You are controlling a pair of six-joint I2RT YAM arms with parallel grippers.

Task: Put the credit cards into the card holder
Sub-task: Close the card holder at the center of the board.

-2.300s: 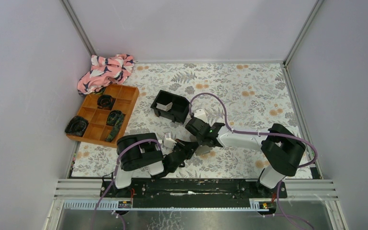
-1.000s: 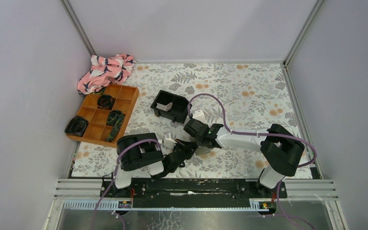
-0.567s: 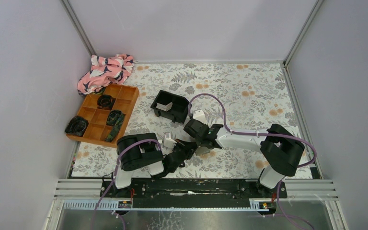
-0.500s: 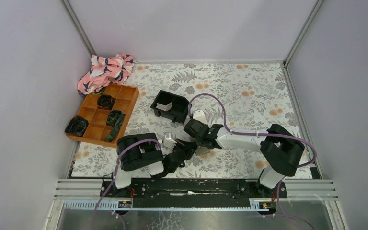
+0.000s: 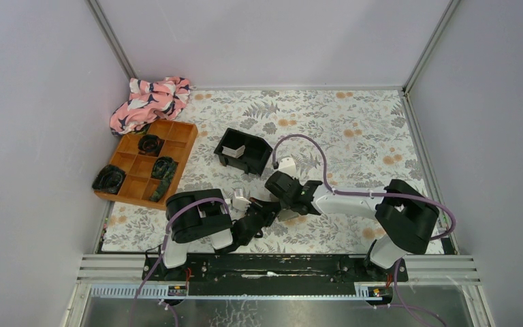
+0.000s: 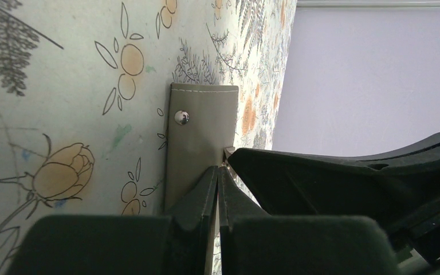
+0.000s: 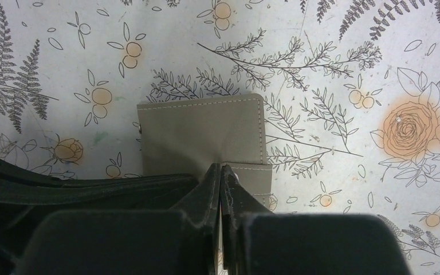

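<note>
One: What is seen, from the biggest thing down?
Two: Flowers are printed all over the table (image 5: 354, 129). An orange tray (image 5: 131, 165) is set at the far left, and a black tray (image 5: 259, 160) is set near the middle. Something pale is seen inside the black tray, and it is thought to be the credit cards (image 5: 234, 150)
One: Where is the card holder found?
Two: The card holder (image 7: 200, 129) is laid flat on the table, near the front edge, between the two arms. It is grey-brown, with pale stitches along its edges, and it looks folded shut. A tiny round snap (image 6: 181, 117) is fixed near one corner
One: And the pincers?
Two: The left gripper (image 6: 218, 172) is squeezed tight on one edge of the card holder. The right gripper (image 7: 222, 169) is squeezed tight on a flap at another edge, and the flap is puckered a little there
One: Which step is being done?
Two: The opening of the card holder, it is judged. No card is seen in it. Next, one side must be held down while the flap is lifted slowly, so the pockets can be reached. Only then can a card be fetched from the black tray
</note>
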